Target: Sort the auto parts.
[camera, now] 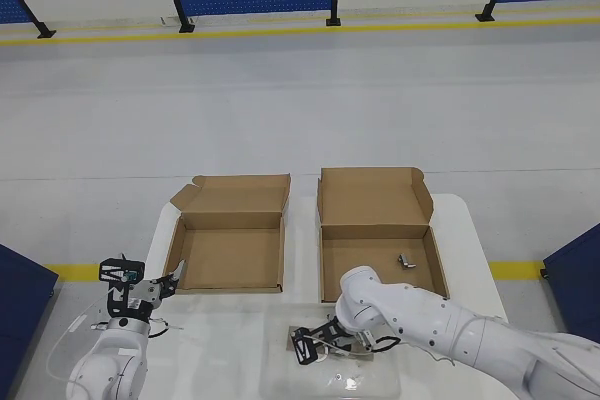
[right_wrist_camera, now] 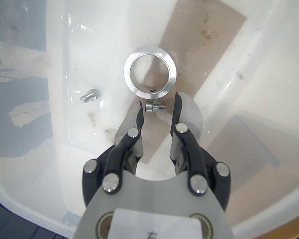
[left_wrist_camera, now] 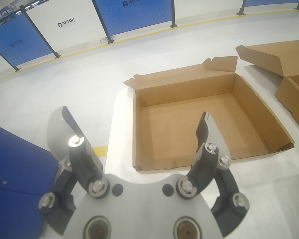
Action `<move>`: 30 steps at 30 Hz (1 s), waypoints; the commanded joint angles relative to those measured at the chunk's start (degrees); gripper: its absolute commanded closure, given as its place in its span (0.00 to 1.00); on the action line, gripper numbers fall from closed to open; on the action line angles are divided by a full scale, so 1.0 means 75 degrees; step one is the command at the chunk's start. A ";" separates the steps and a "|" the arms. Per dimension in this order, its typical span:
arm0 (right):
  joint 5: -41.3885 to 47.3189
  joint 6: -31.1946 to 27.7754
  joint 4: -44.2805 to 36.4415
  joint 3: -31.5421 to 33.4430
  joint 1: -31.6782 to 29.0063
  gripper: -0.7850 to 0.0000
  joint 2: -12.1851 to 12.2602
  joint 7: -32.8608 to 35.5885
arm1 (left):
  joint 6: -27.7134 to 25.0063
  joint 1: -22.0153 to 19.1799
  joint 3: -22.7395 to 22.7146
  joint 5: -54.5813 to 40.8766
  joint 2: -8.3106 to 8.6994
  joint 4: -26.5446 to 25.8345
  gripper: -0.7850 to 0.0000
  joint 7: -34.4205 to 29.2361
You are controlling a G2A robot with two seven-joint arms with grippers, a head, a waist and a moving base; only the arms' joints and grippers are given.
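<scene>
Inside the clear plastic bin (right_wrist_camera: 264, 50) lie a metal ring collar (right_wrist_camera: 150, 72), a small bolt (right_wrist_camera: 154, 107) just beside it, and a second bolt (right_wrist_camera: 89, 96) farther off. My right gripper (right_wrist_camera: 158, 105) is down in the bin, open, with the small bolt lying between its fingertips. In the top view the right gripper (camera: 315, 343) is over the bin (camera: 380, 385) at the table's front. My left gripper (left_wrist_camera: 137, 123) is open and holds nothing, at the table's front left corner beside the left cardboard box (left_wrist_camera: 239, 85). A small metal part (camera: 408, 262) lies in the right box (camera: 325, 265).
Two open cardboard boxes stand side by side on the white table (camera: 230, 320), the left box (camera: 280, 250) with nothing in it. Brown tape (right_wrist_camera: 209, 26) lines the bin floor. A blue panel (left_wrist_camera: 15, 162) stands off the table's left edge.
</scene>
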 commanded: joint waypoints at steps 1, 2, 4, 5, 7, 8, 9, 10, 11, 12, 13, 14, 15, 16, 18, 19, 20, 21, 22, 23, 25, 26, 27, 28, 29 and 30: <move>-0.0022 -0.0011 0.0031 0.0000 -0.0008 0.69 -0.0016 -0.0011 | 0.0000 0.0000 0.0000 0.0000 0.0000 0.0000 0.00 0.0000; -0.0038 -0.0020 0.0040 0.0000 -0.0010 0.69 -0.0025 -0.0020 | 0.0000 0.0000 0.0000 0.0000 0.0000 0.0000 0.00 0.0000; -0.0056 -0.0033 0.0067 0.0000 -0.0015 0.71 -0.0042 -0.0033 | 0.0000 0.0000 0.0000 0.0000 0.0000 0.0000 0.00 0.0000; -0.0062 -0.0037 0.0079 0.0000 -0.0016 0.73 -0.0050 -0.0037 | 0.0000 0.0000 0.0000 0.0000 0.0000 0.0000 0.00 0.0000; -0.0071 -0.0035 0.0116 0.0000 -0.0024 0.90 -0.0065 -0.0035 | 0.0000 0.0000 0.0000 0.0000 0.0000 0.0000 0.00 0.0000; -0.0073 -0.0030 0.0137 0.0000 -0.0030 1.00 -0.0071 -0.0030 | 0.0000 0.0000 0.0000 0.0000 0.0000 0.0000 0.00 0.0000; -0.0069 -0.0023 0.0148 0.0000 -0.0030 1.00 -0.0078 -0.0023 | 0.0000 0.0000 0.0000 0.0000 0.0000 0.0000 0.00 0.0000; -0.0067 -0.0020 0.0154 0.0000 -0.0029 1.00 -0.0084 -0.0020 | 0.0000 0.0000 0.0000 0.0000 0.0000 0.0000 0.00 0.0000; -0.0071 -0.0018 0.0159 0.0000 -0.0026 1.00 -0.0089 -0.0018 | 0.0000 0.0000 0.0000 0.0000 0.0000 0.0000 0.00 0.0000; -0.0076 -0.0004 0.0164 0.0000 -0.0021 1.00 -0.0092 -0.0004 | 0.0000 0.0000 0.0000 0.0000 0.0000 0.0000 0.00 0.0000; -0.0073 0.0004 0.0155 0.0000 -0.0014 1.00 -0.0093 0.0004 | 0.0000 0.0000 0.0000 0.0000 0.0000 0.0000 0.00 0.0000; -0.0066 0.0019 0.0137 0.0000 -0.0002 1.00 -0.0092 0.0019 | 0.0000 0.0000 0.0000 0.0000 0.0000 0.0000 0.00 0.0000; -0.0049 0.0030 0.0107 0.0000 0.0012 1.00 -0.0088 0.0030 | 0.0000 0.0000 0.0000 0.0000 0.0000 0.0000 0.00 0.0000; -0.0035 0.0049 0.0083 0.0000 0.0027 1.00 -0.0080 0.0049 | 0.0000 0.0000 0.0000 0.0000 0.0000 0.0000 0.00 0.0000; 0.0003 0.0089 0.0012 0.0000 0.0064 1.00 -0.0053 0.0089 | 0.0000 0.0000 0.0000 0.0000 0.0000 0.0000 0.00 0.0000; 0.0030 0.0110 -0.0030 0.0000 0.0088 1.00 -0.0034 0.0110 | 0.0000 0.0000 0.0000 0.0000 0.0000 0.0000 0.00 0.0000; 0.0064 0.0137 -0.0071 0.0000 0.0113 1.00 -0.0012 0.0136 | 0.0000 0.0000 0.0000 0.0000 0.0000 0.0000 0.00 0.0000; 0.0103 0.0166 -0.0124 0.0000 0.0140 1.00 0.0013 0.0165 | 0.0000 0.0000 0.0000 0.0000 0.0000 0.0000 0.00 0.0000; 0.0145 0.0189 -0.0178 0.0000 0.0164 1.00 0.0042 0.0188 | 0.0000 0.0000 0.0000 0.0000 0.0000 0.0000 0.00 0.0000; 0.0185 0.0220 -0.0235 0.0000 0.0194 1.00 0.0073 0.0220 | 0.0000 0.0000 0.0000 0.0000 0.0000 0.0000 0.00 0.0000; 0.0328 0.0268 -0.0360 0.0033 0.0241 1.00 0.0146 0.0267 | 0.0000 0.0000 0.0000 0.0000 0.0000 0.0000 0.00 0.0000; 0.0412 0.0293 -0.0429 0.0075 0.0252 1.00 0.0188 0.0293 | 0.0000 0.0000 0.0000 0.0000 0.0000 0.0000 0.00 0.0000; 0.0483 0.0331 -0.0502 0.0126 0.0254 1.00 0.0233 0.0330 | 0.0000 0.0000 0.0000 0.0000 0.0000 0.0000 0.00 0.0000; 0.0558 0.0359 -0.0582 0.0180 0.0247 1.00 0.0280 0.0358 | 0.0000 0.0000 0.0000 0.0000 0.0000 0.0000 0.00 0.0000; 0.0624 0.0381 -0.0662 0.0240 0.0239 1.00 0.0329 0.0380 | 0.0000 0.0000 0.0000 0.0000 0.0000 0.0000 0.00 0.0000; 0.0671 0.0402 -0.0746 0.0294 0.0227 1.00 0.0380 0.0401 | 0.0000 0.0000 0.0000 0.0000 0.0000 0.0000 0.00 0.0000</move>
